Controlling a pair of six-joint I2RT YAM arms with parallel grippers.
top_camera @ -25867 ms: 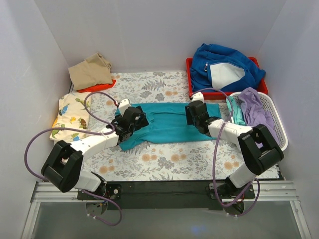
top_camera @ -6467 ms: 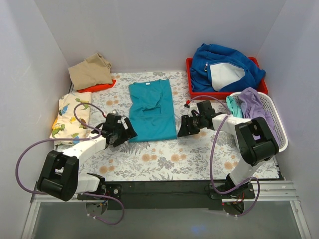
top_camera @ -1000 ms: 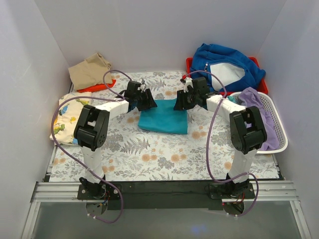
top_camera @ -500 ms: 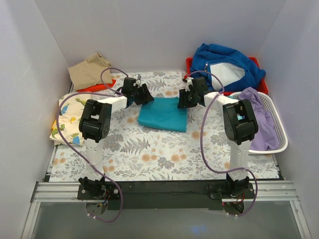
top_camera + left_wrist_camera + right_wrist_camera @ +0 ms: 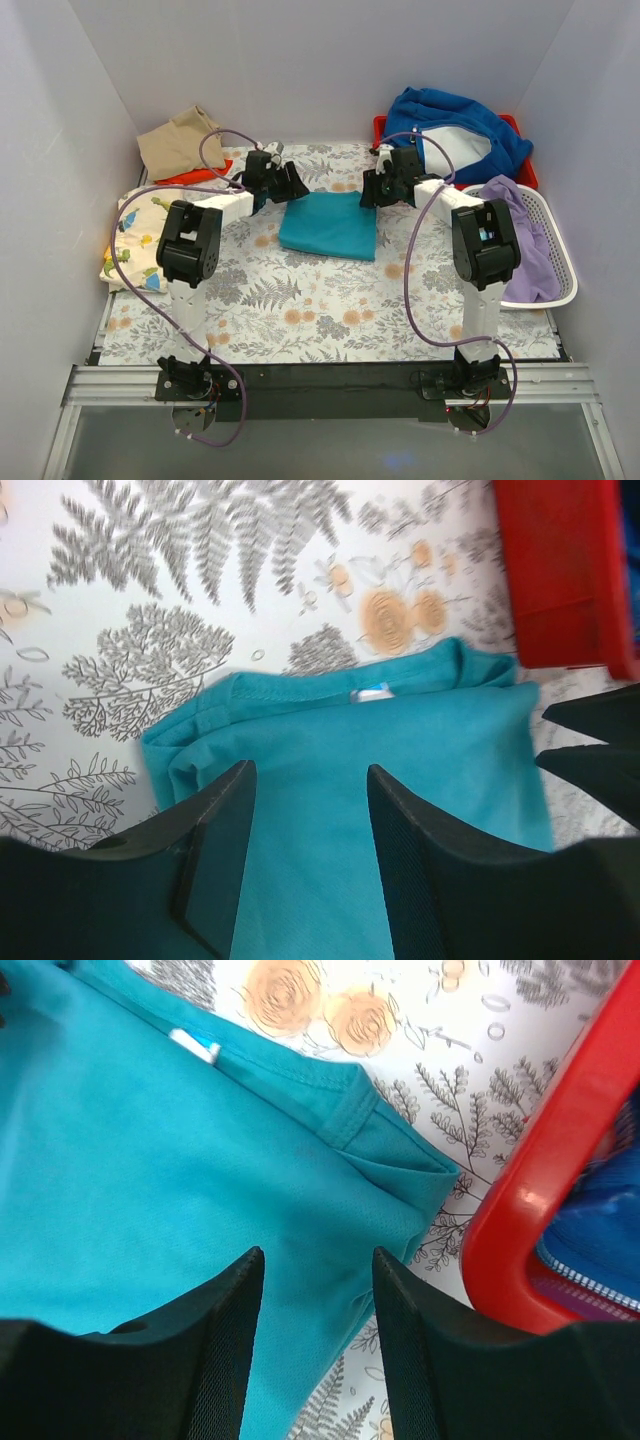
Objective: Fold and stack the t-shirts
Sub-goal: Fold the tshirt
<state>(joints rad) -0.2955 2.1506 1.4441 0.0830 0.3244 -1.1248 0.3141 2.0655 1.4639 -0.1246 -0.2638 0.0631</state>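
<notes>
The teal t-shirt (image 5: 328,225) lies folded into a small rectangle in the middle of the floral table; it also shows in the left wrist view (image 5: 340,780) and the right wrist view (image 5: 150,1150). My left gripper (image 5: 288,183) is open and empty above its far left corner, as the left wrist view (image 5: 308,780) shows. My right gripper (image 5: 372,190) is open and empty above its far right corner (image 5: 312,1260). The tan shirt (image 5: 180,143) lies on the orange one (image 5: 196,174) at the back left. The dinosaur-print shirt (image 5: 140,230) lies at the left. Lavender (image 5: 515,215) and mint shirts are in the basket.
A red tray (image 5: 383,150) at the back right holds the royal-blue fleece (image 5: 450,125); its rim shows in the right wrist view (image 5: 560,1160), close to my right gripper. A white basket (image 5: 560,290) stands at the right edge. White walls enclose the table.
Both grippers have let go of the teal shirt's far edge, closed partway and moved slightly away toward the back. The folded teal shirt now lies flat and still.
</notes>
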